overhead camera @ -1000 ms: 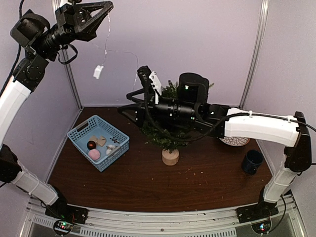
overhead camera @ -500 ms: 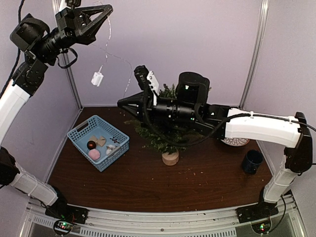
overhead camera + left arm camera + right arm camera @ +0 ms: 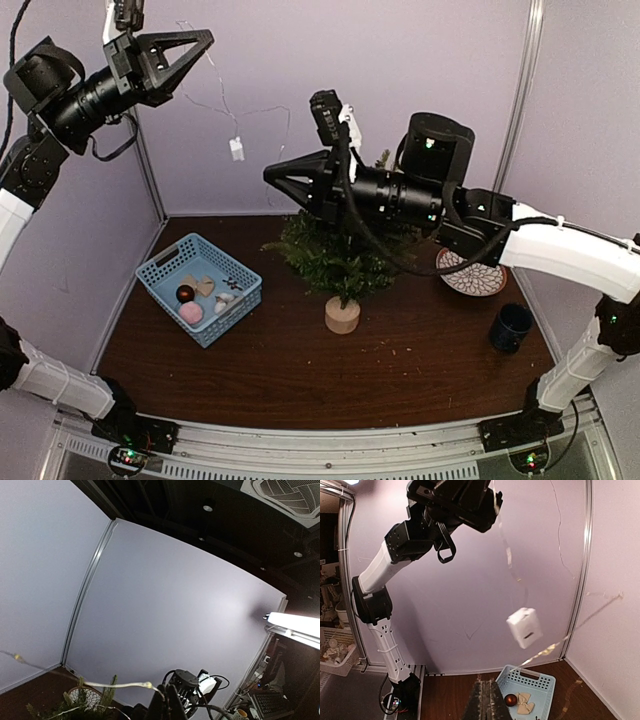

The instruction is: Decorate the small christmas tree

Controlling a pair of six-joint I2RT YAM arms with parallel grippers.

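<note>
**Desk:** Where is the small christmas tree [image 3: 335, 255] on your screen?

**Me:** Upright on its pale round base [image 3: 342, 316], around the middle of the dark table [image 3: 300, 380]. My right arm crosses in front of its top in the overhead view. A blue basket [image 3: 166, 252] of ornaments sits to its left, well apart. A patterned plate [image 3: 480, 283] and a dark mug [image 3: 511, 327] are off to its right.

**Desk:** And the 2 grippers?

**Me:** I have the left gripper [image 3: 200, 42] high by the back-left wall, fingers pressed together on a thin light string [image 3: 147, 684]. The wire runs down from those tips, and a small white box [image 3: 237, 149] hangs on it in mid-air. The right gripper [image 3: 272, 176] is up in the air left of the tree's top, pointing left, its fingers closed flat against each other.

**Desk:** Is the right one holding the wire too?

**Me:** It looks so. On its wrist camera the wire slants toward the fingertips [image 3: 484, 692], with the box [image 3: 525, 627] dangling just above them.
</note>
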